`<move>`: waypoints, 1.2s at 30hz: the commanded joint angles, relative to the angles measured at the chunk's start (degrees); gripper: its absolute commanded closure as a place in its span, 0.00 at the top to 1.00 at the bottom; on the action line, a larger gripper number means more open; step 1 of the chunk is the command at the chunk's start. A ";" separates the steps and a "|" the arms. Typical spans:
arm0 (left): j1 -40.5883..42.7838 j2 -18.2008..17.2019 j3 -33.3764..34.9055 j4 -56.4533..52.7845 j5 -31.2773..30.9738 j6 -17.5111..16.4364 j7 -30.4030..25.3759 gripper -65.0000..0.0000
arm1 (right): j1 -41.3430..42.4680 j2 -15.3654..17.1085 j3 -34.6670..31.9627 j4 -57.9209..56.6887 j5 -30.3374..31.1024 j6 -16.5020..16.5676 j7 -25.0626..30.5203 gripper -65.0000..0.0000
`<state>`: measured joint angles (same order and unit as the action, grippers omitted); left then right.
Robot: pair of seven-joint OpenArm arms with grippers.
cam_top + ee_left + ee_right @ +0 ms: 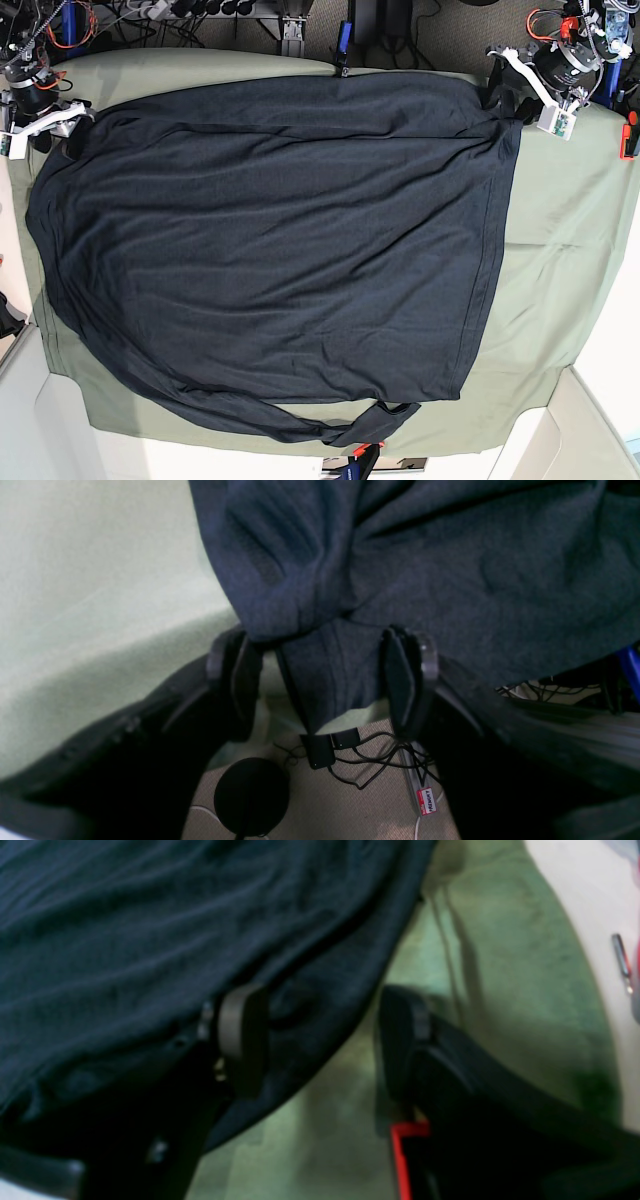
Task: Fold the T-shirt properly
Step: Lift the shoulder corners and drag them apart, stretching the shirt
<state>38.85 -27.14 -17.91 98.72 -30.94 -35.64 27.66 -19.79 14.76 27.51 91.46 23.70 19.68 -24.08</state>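
While both grippers gape wide, the T-shirt lies flat, hem toward the left arm's side.

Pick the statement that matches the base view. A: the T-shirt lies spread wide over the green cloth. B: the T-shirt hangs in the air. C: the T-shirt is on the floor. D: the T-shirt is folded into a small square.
A: the T-shirt lies spread across most of the green cloth.
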 commanded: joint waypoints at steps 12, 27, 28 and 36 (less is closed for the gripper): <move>0.52 -0.33 0.04 0.31 0.15 -1.51 2.21 0.00 | 2.34 0.76 -1.01 0.66 -4.13 0.24 1.11 0.00; 4.87 -0.33 -12.63 5.92 -15.26 -4.36 12.04 0.00 | 2.12 0.79 5.46 2.78 -3.48 2.69 0.09 0.00; 5.33 -0.35 -14.27 6.88 -16.00 -4.36 12.04 0.00 | 2.12 0.79 6.25 3.19 -2.95 2.71 -0.20 0.00; 5.05 -2.34 -19.54 9.99 -18.47 -4.36 11.15 0.00 | 4.33 0.79 8.37 3.28 -0.35 3.72 -0.17 0.00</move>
<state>43.77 -28.49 -36.73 107.96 -49.06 -39.68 40.01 -16.03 14.46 35.24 93.76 22.90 23.68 -25.87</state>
